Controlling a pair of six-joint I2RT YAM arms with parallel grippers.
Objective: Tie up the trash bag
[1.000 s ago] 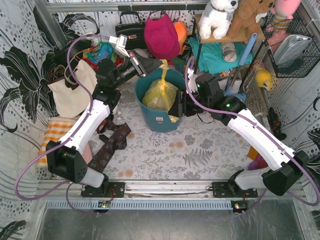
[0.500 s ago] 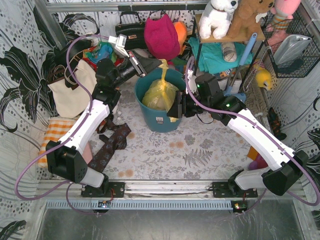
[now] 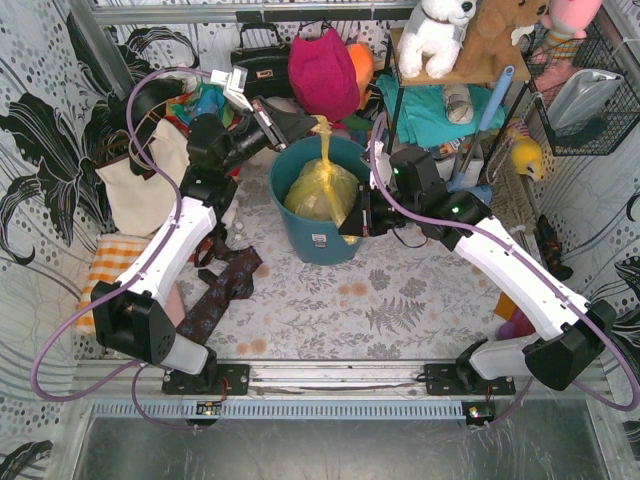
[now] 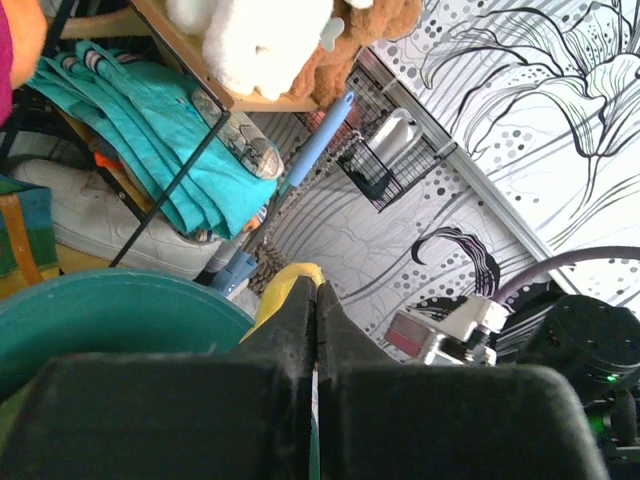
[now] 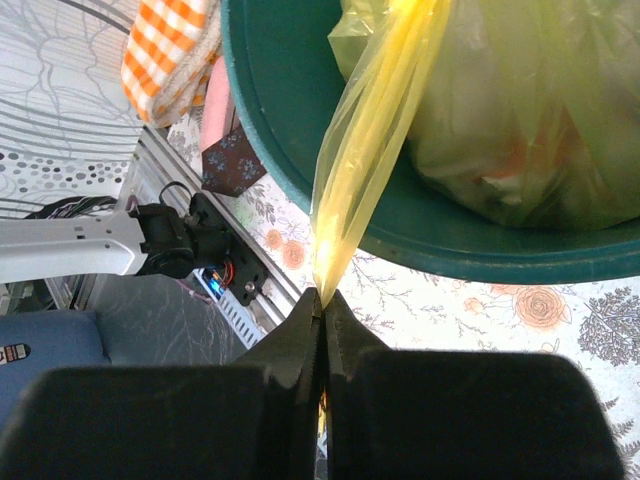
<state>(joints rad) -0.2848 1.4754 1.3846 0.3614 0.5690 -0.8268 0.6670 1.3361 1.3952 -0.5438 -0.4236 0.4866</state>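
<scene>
The trash bag [image 3: 318,190] sits in the bucket [image 3: 300,240] at upper centre. The left gripper [image 3: 314,124] and right gripper [image 3: 352,224] each pinch a stretched corner (thin, light, slippery film that probably tears if jerked).

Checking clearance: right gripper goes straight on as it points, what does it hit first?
The right gripper, shut on a strip of the trash bag, points at the teal bucket; its rim likely comes first, though depth is unclear.
</scene>
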